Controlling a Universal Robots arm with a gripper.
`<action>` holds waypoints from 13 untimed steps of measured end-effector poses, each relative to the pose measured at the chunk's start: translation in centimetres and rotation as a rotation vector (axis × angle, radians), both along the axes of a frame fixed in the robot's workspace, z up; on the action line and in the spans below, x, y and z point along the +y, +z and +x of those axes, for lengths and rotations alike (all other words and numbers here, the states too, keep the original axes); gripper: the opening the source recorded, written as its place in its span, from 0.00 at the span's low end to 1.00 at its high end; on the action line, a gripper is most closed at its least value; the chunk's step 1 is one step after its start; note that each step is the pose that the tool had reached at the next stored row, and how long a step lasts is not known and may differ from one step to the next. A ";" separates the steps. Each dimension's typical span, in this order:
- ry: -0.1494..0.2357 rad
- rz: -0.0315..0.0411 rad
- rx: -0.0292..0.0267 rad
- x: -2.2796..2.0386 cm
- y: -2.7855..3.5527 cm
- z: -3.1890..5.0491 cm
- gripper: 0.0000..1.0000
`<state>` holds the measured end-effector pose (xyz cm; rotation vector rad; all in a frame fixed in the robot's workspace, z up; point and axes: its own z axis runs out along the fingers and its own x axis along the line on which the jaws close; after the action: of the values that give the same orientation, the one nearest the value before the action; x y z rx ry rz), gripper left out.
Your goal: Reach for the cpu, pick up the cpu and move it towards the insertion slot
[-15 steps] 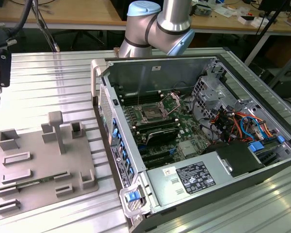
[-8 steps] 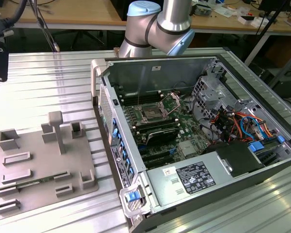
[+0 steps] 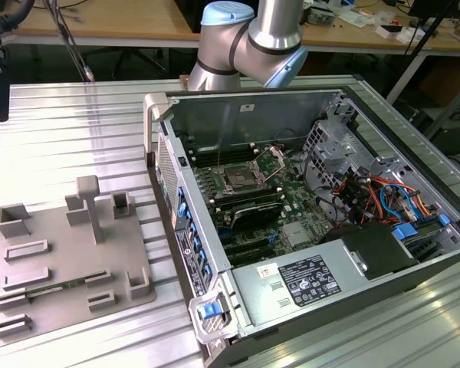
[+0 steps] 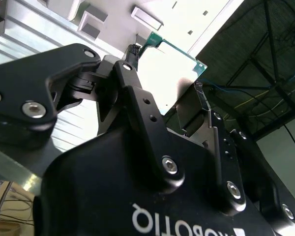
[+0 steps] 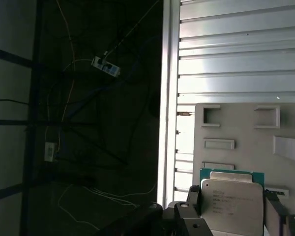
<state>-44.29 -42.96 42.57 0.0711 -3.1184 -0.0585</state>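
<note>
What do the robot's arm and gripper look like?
The arm is built of round silver-grey tube segments with pale blue caps at the joints. The gripper is matte black, with linked jaws pinned by silver hex bolts and white lettering on its body.

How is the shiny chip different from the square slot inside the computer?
The cpu has a bright silvery top with a green rim; the insertion slot has a dark centre in a silver frame. The cpu is held in the gripper over the grey tray; the insertion slot sits inside the open computer case. Both are square.
</note>
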 end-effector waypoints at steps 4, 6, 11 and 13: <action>0.000 0.0000 0.0000 -0.01 0.39 0.00 0.55; 0.000 0.0003 -0.0001 -0.01 0.51 0.00 0.55; 0.000 0.0010 0.0000 -0.01 0.56 0.00 0.55; 0.000 0.0011 0.0000 -0.01 0.57 0.00 0.55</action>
<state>-44.28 -42.97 43.14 0.0712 -3.1184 -0.0602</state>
